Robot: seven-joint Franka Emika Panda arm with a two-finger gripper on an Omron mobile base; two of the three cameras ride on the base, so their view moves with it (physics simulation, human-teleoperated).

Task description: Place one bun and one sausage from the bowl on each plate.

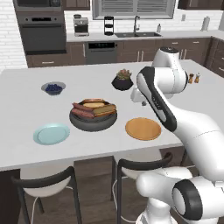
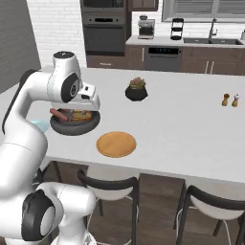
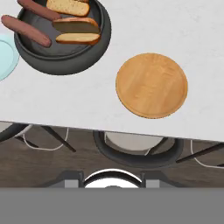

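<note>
Below my gripper point(image 1: 141, 99) sit the bowl point(image 3: 65, 61) and wooden plate point(image 3: 152, 85). I can't tell its jaw state. I should descend squarely over one bun point(image 3: 76, 25).

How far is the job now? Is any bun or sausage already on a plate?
Nothing is done yet: the blue plate and the wooden plate carry no food. The buns and sausages lie in the dark bowl. The hand looks down on the counter from above, with nothing visibly held. Both plates are left to fill.
</note>
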